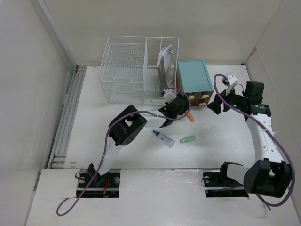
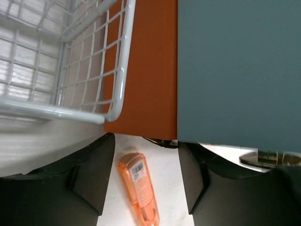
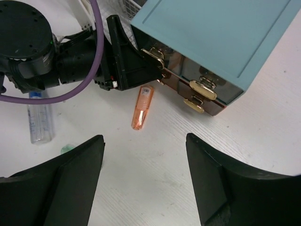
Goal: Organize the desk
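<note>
**Both End Effectors Spread Over White Bench**

Filling the view between pale wall panels [image 1: 28, 94]: the matte white bench [image 1: 94, 122]. Left of centre at its far side, a white wire basket [image 1: 124, 70], with grey-and-white papers [image 1: 164, 61] upright in the right-hand compartment. Just beside the basket's right wall, a teal-topped drawer box [image 1: 194, 77], with brass pulls [image 3: 203, 89] on its glossy brown front. In front of the basket corner and the box, the left end effector [image 1: 175, 115], fingers spread wide and pinching nothing. Flat on the bench between those fingers, touching neither, an orange translucent tube [image 2: 139, 193] with a barcode label. Nearer the arms' side of the bench, a clear tube with a blue cap [image 1: 163, 139]. Just to its right and apart from it, a small green capsule-like piece [image 1: 187, 140]. Further right, before the drawer fronts, the right end effector [image 3: 146, 188], likewise spread and empty, poised over bare bench with the orange tube ahead of its fingertips.
</note>
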{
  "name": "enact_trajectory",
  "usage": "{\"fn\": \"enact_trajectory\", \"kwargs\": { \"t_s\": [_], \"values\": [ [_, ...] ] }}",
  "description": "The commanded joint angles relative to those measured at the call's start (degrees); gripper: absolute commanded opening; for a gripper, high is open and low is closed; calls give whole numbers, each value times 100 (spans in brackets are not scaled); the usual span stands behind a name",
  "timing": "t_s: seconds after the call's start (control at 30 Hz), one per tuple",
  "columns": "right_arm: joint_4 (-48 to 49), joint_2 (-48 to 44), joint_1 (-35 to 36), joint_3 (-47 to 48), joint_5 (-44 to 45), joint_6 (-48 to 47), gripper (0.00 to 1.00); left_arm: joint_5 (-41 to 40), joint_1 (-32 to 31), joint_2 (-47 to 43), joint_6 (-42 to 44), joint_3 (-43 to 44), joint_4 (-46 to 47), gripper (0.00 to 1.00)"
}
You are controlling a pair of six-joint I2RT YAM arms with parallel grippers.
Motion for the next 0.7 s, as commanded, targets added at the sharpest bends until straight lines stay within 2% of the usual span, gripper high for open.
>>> {"fn": "enact_trajectory", "kwargs": {
  "t_s": [0.0,0.07,0.2,0.33,0.37,0.4,0.43,0.57,0.67],
  "values": [
    [198,-175,-193,-5,-492,160,75,-213,44,136,-327,333,-31,51],
    [198,-175,-272,-58,-571,160,75,-213,96,225,-328,404,-31,49],
    [267,-350,-456,-172,-765,213,75,-213,96,357,-486,509,39,39],
    [373,-412,-580,-234,-949,266,74,-213,96,488,-539,571,40,19],
    [374,-412,-580,-234,-950,266,74,-213,96,488,-539,571,40,19],
    [374,-412,-632,-234,-950,266,74,-213,96,488,-539,571,40,12],
    [374,-412,-632,-286,-1002,266,74,-160,96,488,-591,571,40,9],
    [374,-465,-685,-287,-1003,266,74,-160,96,428,-591,423,128,1],
    [374,-465,-685,-287,-1003,266,74,-160,44,374,-591,247,128,1]
  ]
}}
